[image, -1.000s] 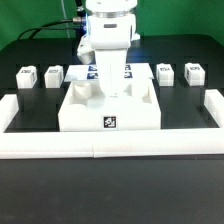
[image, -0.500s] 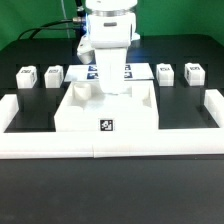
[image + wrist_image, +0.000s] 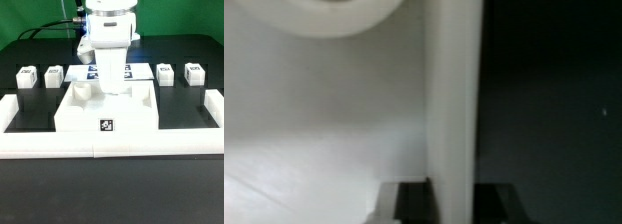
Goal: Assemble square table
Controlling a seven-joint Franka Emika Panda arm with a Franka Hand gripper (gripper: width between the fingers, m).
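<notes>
The tabletop [image 3: 108, 106] lies flat in the middle of the desk [image 3: 110, 190], inside the white rail [image 3: 100, 148] that borders it on the near side and at both ends. A small black-and-white tag [image 3: 108, 123] faces the exterior camera on its near edge. No leg is fitted.

The pincer [image 3: 112, 88] comes straight down on the tabletop's far edge. In the wrist view a thin upright white rib of the tabletop [image 3: 313, 130] runs between the two dark fingers [image 3: 402, 205]. I read the pincer as drawn together and clamped on that rib. A round raised socket [image 3: 331, 12] shows on the slab surface beside the rib; I take it for a leg seat.

The four leg blocks stand loose and well apart from the slab. Two are at the exterior view's left [image 3: 26, 76] [image 3: 53, 74] and two at its right [image 3: 165, 72] [image 3: 193, 72].

Handling, in my judgement:
- The tabletop looks like rigid moulded plastic, stiff and fairly light for its breadth.
- Its finish is smooth and probably slippery.
- Held by one edge only, it is likely to swing or tilt if lifted, so sliding it across the desk seems safer.
- The thin rib is the only part the pincer can span.
- A grip near the middle of that edge should limit twisting.
</notes>
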